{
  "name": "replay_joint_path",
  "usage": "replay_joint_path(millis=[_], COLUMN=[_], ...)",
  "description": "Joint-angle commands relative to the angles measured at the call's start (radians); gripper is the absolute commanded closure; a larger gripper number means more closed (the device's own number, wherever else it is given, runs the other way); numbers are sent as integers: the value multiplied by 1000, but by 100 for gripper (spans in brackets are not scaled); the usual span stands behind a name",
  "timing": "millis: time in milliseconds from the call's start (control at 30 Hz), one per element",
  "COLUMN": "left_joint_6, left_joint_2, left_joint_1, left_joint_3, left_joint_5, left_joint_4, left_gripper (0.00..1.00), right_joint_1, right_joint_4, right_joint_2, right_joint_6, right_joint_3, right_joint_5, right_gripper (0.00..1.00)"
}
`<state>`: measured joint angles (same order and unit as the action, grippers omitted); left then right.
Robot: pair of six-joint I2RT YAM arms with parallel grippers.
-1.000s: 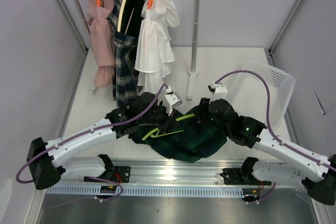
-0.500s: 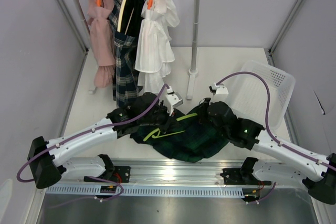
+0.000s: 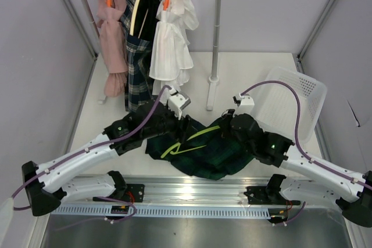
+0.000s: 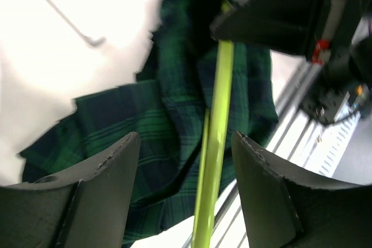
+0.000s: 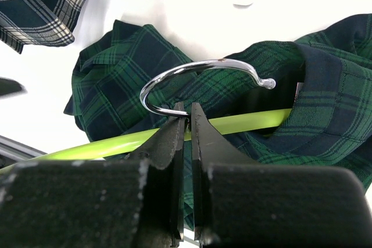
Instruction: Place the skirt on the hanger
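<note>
SCENE LAYOUT

The skirt (image 3: 215,158) lies on the table (image 3: 256,68) near its 6 o'clock edge. The hanger (image 3: 197,136) is held above the skirt, one end tucked under the cloth. The garment rail (image 3: 216,39) stands at 12 o'clock, with three garments (image 3: 168,45) hanging from it. The basket (image 3: 296,94) sits at 3 o'clock.

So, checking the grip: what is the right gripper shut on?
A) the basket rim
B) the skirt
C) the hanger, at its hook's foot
C: the right gripper pinches the hanger where its metal hook meets the green bar.
</note>
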<state>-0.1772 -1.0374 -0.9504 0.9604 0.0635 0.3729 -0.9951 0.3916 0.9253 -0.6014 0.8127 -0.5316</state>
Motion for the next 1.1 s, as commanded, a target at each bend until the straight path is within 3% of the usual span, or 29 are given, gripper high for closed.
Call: replay_joint_path(millis=[0, 67, 167, 300, 467, 667, 833, 1067], left_joint_6=[-92, -129, -212, -274, -372, -464, -512, -495], left_joint_2=[56, 77, 108, 129, 177, 286, 364, 321], left_joint_1=[51, 100, 258, 349, 366, 368, 364, 361], left_joint_3=[63, 60, 11, -87, -210, -434, -584, -627], left_joint_5=[-145, -151, -73, -19, 44, 39, 56, 82], left_joint_4=[47, 84, 103, 133, 78, 0, -103, -196], left_gripper=[30, 34, 41, 47, 47, 39, 41, 49], right_joint_1=[-2, -2, -2, 6, 30, 55, 69, 84], right_joint_4=[-11, -10, -2, 7, 16, 18, 20, 18], right_joint_2=[-37, -52, -91, -140, -181, -190, -192, -192], right_joint_6=[11, 11, 12, 6, 0, -6, -6, -8], right_joint_3=[-3, -7, -18, -36, -44, -43, -44, -47], right_joint_5=[-42, -38, -31, -25, -2, 31, 45, 62], right_gripper=[100, 100, 100, 100, 100, 100, 100, 100])
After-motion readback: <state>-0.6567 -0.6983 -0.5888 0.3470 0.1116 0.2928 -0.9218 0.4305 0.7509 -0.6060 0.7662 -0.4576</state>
